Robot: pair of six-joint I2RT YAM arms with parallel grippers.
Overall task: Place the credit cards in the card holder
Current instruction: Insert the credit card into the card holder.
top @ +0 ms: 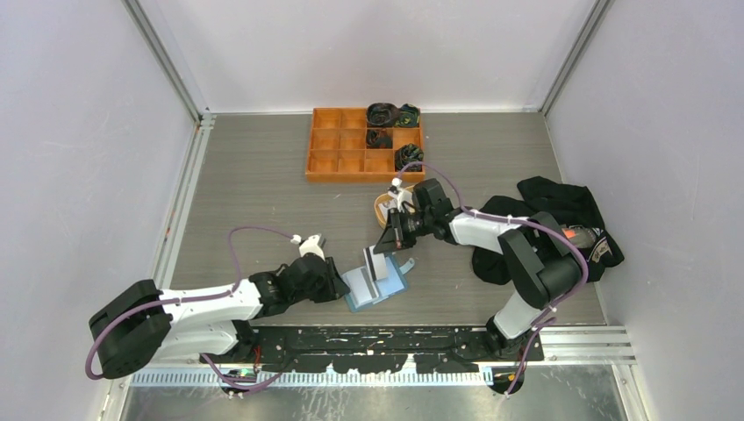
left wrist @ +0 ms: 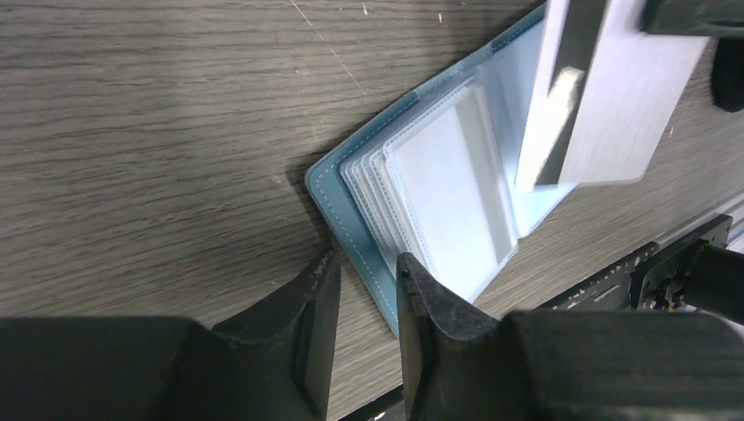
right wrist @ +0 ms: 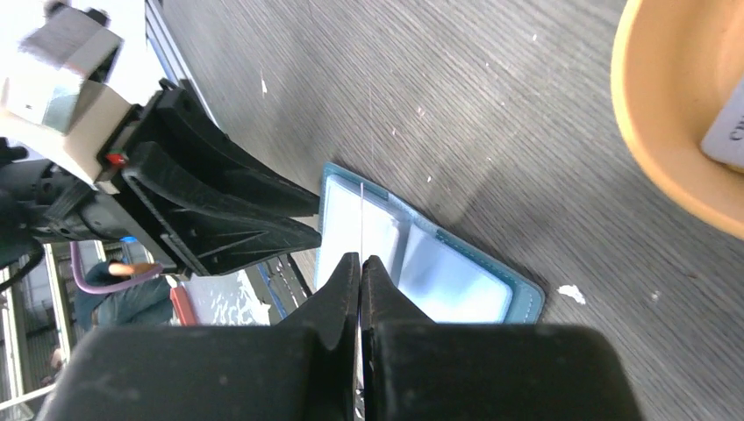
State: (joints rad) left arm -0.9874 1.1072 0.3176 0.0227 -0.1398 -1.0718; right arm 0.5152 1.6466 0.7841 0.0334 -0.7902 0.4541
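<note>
The blue card holder (top: 389, 289) lies open on the table, its clear slots up; it also shows in the left wrist view (left wrist: 439, 193) and the right wrist view (right wrist: 456, 281). My right gripper (top: 387, 240) is shut on a white-grey credit card (top: 377, 264) and holds it upright just above the open holder. That card is edge-on in the right wrist view (right wrist: 361, 215) and broad in the left wrist view (left wrist: 605, 96). My left gripper (top: 339, 282) is partly shut at the holder's left edge, with one fingertip (left wrist: 417, 276) over the blue rim and the other on the table.
A tan oval dish (right wrist: 676, 114) with another card (right wrist: 726, 132) in it stands behind the right gripper. An orange compartment tray (top: 338, 145) with dark items is at the back. A black cloth (top: 561, 206) lies at the right.
</note>
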